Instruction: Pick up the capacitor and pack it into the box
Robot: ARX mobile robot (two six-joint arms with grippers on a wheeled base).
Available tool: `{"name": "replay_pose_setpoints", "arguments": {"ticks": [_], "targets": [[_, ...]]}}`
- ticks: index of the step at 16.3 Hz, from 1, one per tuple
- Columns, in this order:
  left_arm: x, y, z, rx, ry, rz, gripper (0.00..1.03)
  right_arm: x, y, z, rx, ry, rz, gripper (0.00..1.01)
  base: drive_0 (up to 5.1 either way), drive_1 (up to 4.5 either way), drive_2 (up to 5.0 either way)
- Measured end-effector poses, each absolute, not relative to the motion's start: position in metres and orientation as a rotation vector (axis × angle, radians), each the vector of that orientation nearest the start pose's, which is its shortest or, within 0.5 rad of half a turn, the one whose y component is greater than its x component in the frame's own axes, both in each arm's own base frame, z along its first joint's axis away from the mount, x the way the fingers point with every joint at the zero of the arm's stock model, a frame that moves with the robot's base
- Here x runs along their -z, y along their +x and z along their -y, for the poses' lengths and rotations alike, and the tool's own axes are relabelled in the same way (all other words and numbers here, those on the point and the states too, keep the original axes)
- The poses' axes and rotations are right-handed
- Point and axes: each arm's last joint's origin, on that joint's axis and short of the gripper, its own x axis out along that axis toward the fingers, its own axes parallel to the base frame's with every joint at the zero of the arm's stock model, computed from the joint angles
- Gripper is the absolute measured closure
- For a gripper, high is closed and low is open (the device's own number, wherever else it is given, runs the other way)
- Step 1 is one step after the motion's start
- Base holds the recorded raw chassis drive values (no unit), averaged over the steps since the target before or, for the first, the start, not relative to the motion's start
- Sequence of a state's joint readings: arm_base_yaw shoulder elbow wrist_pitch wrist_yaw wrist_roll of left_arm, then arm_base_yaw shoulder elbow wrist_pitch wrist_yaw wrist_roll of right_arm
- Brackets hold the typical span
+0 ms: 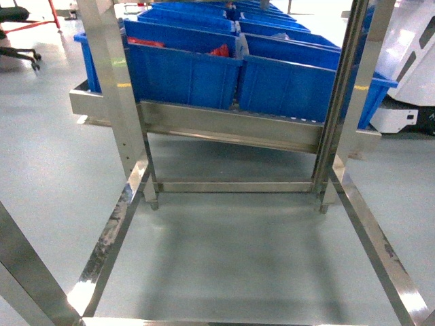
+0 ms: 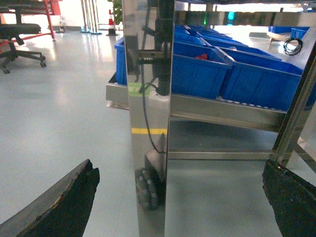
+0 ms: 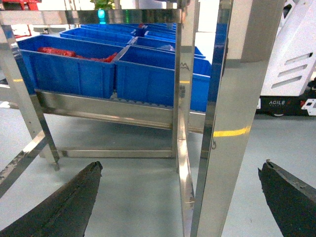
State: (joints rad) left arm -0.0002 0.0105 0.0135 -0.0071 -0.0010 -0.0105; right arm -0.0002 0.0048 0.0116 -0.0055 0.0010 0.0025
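From where I stand, the pink tub and any capacitor are nowhere in these views, so their look and whereabouts can't be told. What fills the scene is a stainless steel rack [image 1: 224, 129] carrying rows of large blue bins [image 1: 183, 71], some with red items [image 1: 221, 50] lying inside (too small to identify).

The left gripper [image 2: 180, 200] hangs low, its dark worn fingers [image 2: 64, 202] spread far apart with nothing between them but a shiny upright post [image 2: 148, 123] of the rack, which stands ahead of the fingers; a yellow stripe [image 2: 148, 131] crosses that post. The right gripper [image 3: 180, 197] is likewise spread wide and empty-handed, its fingers [image 3: 69, 202] framing another steel upright [image 3: 232, 113] and the grey floor [image 3: 133, 192]. A white machine [image 3: 289, 64] stands to the right, beside the rack. An office chair [image 2: 19, 42] sits far off on the left.
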Motion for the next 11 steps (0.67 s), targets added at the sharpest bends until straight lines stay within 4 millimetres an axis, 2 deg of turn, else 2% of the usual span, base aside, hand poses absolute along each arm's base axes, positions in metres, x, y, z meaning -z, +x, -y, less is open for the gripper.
{"name": "replay_pose_setpoints", "arguments": {"ticks": [11], "targets": [[-0.1669,0.0975,0.0000,-0.001,-0.010,-0.001,0.05,-0.1666,0.0973,0.0000,0.000,0.001,0.002,0.03,0.0,0.00,0.0]]}}
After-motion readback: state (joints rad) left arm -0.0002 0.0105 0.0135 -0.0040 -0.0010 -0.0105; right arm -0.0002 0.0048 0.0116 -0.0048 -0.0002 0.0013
